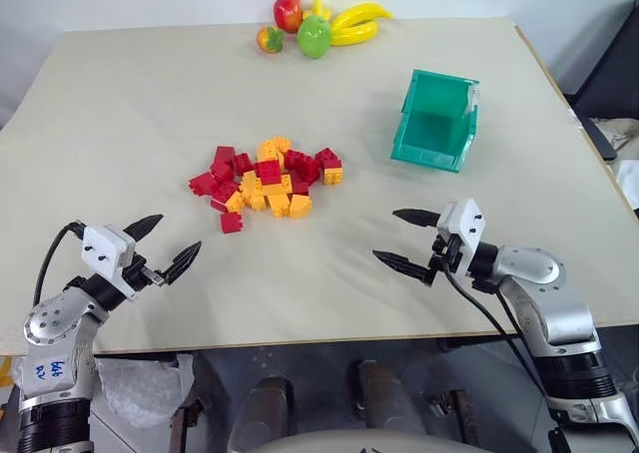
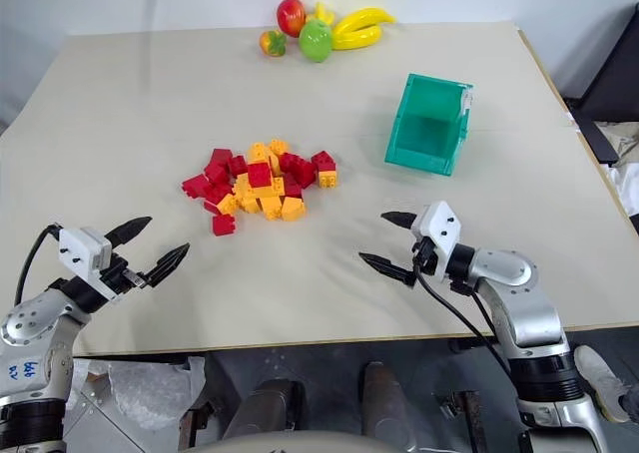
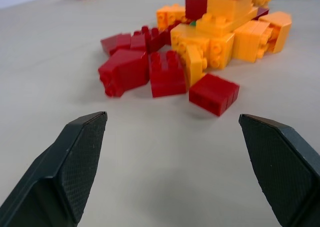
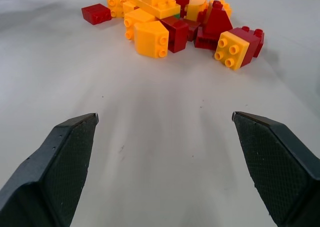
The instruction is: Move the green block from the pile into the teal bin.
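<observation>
The pile (image 1: 268, 179) of red and yellow-orange bricks lies at the table's middle. The green block is almost wholly buried in it; a thin dark-green sliver (image 3: 192, 23) shows between a red and a yellow brick in the left wrist view. To the pile's right and a little farther back stands the teal bin (image 1: 429, 154), with nothing in it. My left gripper (image 1: 178, 231) hovers open near the front left, pointing at the pile. My right gripper (image 1: 385, 235) hovers open at the front right, also aimed at the pile. Neither one holds anything.
A cluster of toy fruit (image 1: 318, 26) sits at the table's far edge. One red brick (image 1: 231, 223) lies loose just in front of the pile. The table's front edge (image 1: 300, 338) runs just below both grippers.
</observation>
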Tool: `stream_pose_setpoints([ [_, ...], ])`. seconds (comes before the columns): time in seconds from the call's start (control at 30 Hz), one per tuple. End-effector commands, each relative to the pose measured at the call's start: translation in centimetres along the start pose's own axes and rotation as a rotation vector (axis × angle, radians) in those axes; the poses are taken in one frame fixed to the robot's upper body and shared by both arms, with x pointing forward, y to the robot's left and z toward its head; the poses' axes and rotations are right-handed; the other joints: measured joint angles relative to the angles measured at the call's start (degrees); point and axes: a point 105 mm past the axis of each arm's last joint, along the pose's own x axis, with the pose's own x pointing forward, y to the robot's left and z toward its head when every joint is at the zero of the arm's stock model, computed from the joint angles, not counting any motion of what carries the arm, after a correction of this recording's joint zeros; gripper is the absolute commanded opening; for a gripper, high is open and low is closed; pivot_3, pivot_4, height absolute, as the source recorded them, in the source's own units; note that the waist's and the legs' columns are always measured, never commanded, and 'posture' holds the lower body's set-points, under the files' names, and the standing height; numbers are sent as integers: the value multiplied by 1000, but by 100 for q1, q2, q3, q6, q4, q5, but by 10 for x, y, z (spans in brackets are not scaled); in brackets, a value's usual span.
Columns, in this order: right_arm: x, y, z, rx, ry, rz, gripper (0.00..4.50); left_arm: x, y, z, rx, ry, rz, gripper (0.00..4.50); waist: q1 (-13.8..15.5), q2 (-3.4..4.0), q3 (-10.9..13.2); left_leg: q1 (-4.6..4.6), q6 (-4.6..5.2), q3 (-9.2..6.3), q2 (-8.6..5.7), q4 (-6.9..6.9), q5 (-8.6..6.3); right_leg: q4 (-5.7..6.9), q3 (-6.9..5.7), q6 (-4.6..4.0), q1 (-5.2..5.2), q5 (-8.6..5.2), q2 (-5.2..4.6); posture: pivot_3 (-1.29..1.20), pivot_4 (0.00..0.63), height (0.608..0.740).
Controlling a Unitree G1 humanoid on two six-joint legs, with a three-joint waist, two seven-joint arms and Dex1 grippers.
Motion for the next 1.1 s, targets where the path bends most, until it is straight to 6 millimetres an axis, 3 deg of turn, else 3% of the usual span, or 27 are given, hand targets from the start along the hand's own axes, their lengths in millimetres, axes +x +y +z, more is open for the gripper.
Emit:
stream_pose_setpoints([
  [0.03, -1, -1, 12, -46, -26, 6, 4496, 1, 1, 7, 17, -20, -18, 4487, 0, 0, 0, -1, 0, 1, 0, 0, 0, 0, 1, 0, -2, 0, 0, 0, 150, 740],
  [0.3, 7, 8, 31, -56, -41, 7, 4496, 4, 6, 14, -27, 3, 39, 4487, -8, 0, 0, -1, 0, 7, 5, 0, -1, 4, 12, 2, -8, 1, -2, 0, 150, 740],
  [0.5, 31, 17, 51, -62, -34, 24, 4496, 2, -1, 15, 64, 5, -48, 4487, -16, 0, 0, -3, -2, 15, 7, 0, -1, 5, 22, 3, -16, 2, -1, 0, 150, 740],
  [0.6, 51, 34, 71, 11, -85, 93, 3896, 4, 2, 15, 55, -9, -47, 4500, -21, 0, 0, -3, -3, 17, 9, 0, -1, 5, 25, 3, -19, 2, -1, 0, 150, 740],
  [0.77, 94, 59, 82, 159, -79, 174, 2188, 1, 0, 21, 28, -89, -103, 4500, -22, 0, 0, -5, -5, 16, 12, -1, -2, 5, 24, 3, -23, 2, -2, 0, 150, 740],
  [0.97, 148, 92, 97, 196, -64, 227, 100, -3, -12, 24, -17, -141, -203, 4500, -41, 0, -1, -14, -7, 15, 13, -1, -1, 9, 23, 2, -35, 2, -2, 0, 150, 740],
  [1.1, 185, 99, 99, 179, -56, 192, 45, -9, -7, 27, -32, -161, -174, 4500, -65, -3, -2, -17, -7, 17, 8, 1, -1, 13, 23, 2, -40, 2, -2, 0, 150, 740],
])
